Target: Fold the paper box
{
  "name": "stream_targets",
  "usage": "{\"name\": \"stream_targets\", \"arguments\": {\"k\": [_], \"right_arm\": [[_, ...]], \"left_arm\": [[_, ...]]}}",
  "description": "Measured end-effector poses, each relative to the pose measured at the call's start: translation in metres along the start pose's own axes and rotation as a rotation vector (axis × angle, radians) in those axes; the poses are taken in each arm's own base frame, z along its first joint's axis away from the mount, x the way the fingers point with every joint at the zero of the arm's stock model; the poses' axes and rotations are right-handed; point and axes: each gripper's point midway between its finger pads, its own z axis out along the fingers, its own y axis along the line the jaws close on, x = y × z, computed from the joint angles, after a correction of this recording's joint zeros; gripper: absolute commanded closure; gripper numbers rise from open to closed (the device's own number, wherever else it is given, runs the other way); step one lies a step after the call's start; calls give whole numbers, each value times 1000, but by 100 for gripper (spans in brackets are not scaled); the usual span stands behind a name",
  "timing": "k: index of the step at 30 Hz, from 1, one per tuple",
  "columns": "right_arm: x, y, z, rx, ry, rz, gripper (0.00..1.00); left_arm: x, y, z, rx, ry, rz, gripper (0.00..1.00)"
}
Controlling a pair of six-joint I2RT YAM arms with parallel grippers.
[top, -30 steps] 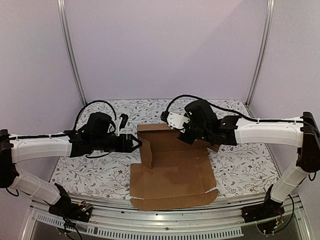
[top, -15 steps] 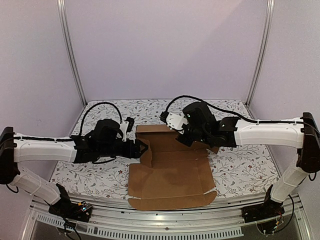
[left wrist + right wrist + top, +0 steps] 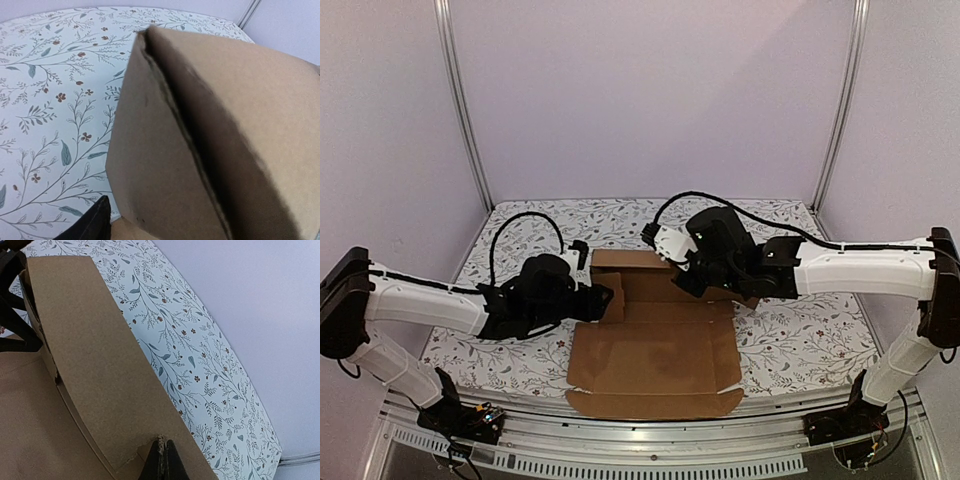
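The paper box point(image 3: 655, 350) is a brown cardboard sheet lying mostly flat in the middle of the table, with its back wall and left flap raised. My left gripper point(image 3: 604, 300) is at the raised left flap point(image 3: 200, 150), which fills the left wrist view. One black finger point(image 3: 94, 225) shows just left of the flap, the other is hidden behind the cardboard, so the jaws straddle it well apart. My right gripper point(image 3: 163, 452) is shut on the edge of the back wall point(image 3: 95, 365), near its middle.
A floral cloth point(image 3: 800, 330) covers the table. Metal posts point(image 3: 460, 110) point(image 3: 840, 100) stand at the back corners before lilac walls. A metal rail point(image 3: 650, 440) runs along the near edge, and the box's front flap reaches almost to it.
My left gripper has turned and come down a little, still at the left flap. The box's front part has slid slightly left and lies flatter. The right gripper has kept its hold.
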Motion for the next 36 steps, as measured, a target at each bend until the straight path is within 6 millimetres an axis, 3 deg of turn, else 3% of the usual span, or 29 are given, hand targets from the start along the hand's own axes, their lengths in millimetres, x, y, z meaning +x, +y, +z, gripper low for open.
{"name": "stream_targets", "arguments": {"k": [13, 20, 27, 36], "right_arm": [[1, 8, -2, 13, 15, 18, 100], [2, 9, 2, 22, 28, 34, 97], [-6, 18, 0, -32, 35, 49, 70], [-8, 28, -11, -134, 78, 72, 52]], "left_arm": [[-9, 4, 8, -54, -94, 1, 64], [-14, 10, 7, -104, -127, 24, 100], [-16, 18, 7, -151, -138, 52, 100], [-17, 20, 7, -172, -128, 70, 100]]}}
